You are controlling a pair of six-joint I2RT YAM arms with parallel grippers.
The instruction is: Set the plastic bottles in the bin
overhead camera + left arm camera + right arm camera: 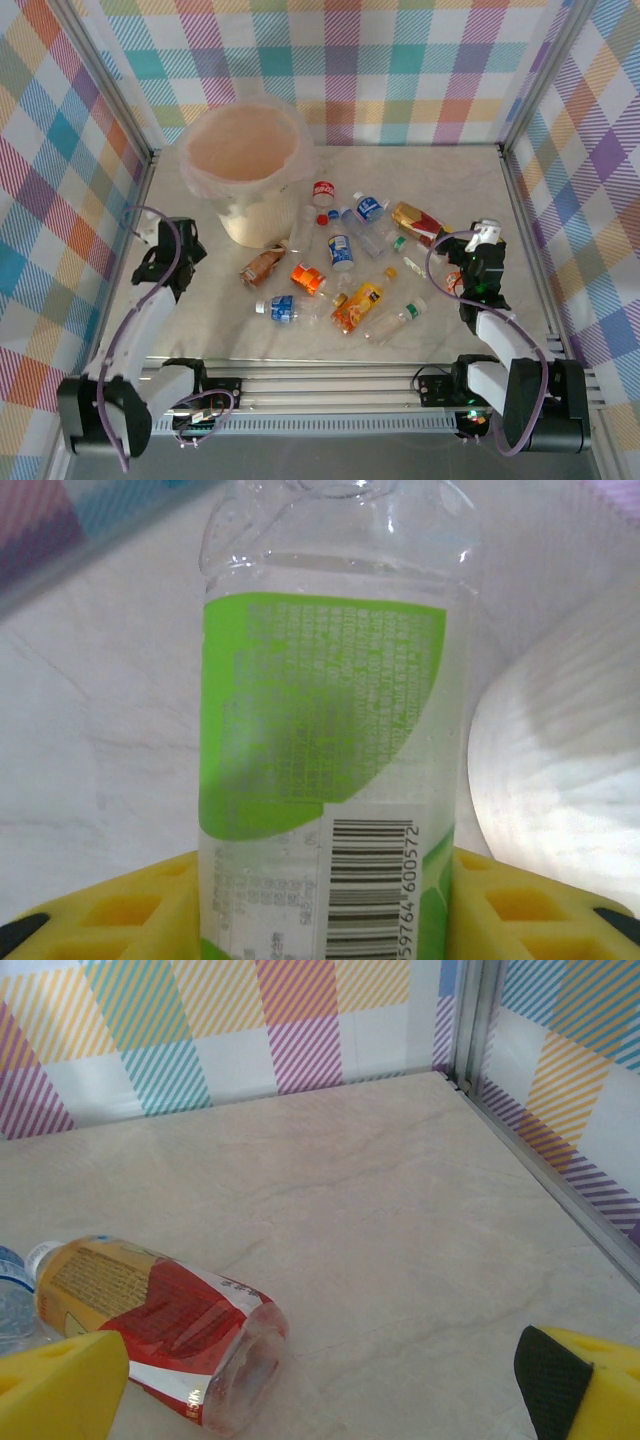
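Top camera looked steeply down from above the near edge onto the whole surface [450, 185]. Left wrist camera sat very close to a green-labelled bottle [330, 730]. Right wrist camera looked low toward the far right corner; its red-labelled bottle [170, 1325] also appeared from above.

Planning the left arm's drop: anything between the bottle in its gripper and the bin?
Nothing visible. The green-label bottle sits between the fingers of the left gripper. The bin stands just beside it, with only bare table between. The other bottles lie further right, off that path.
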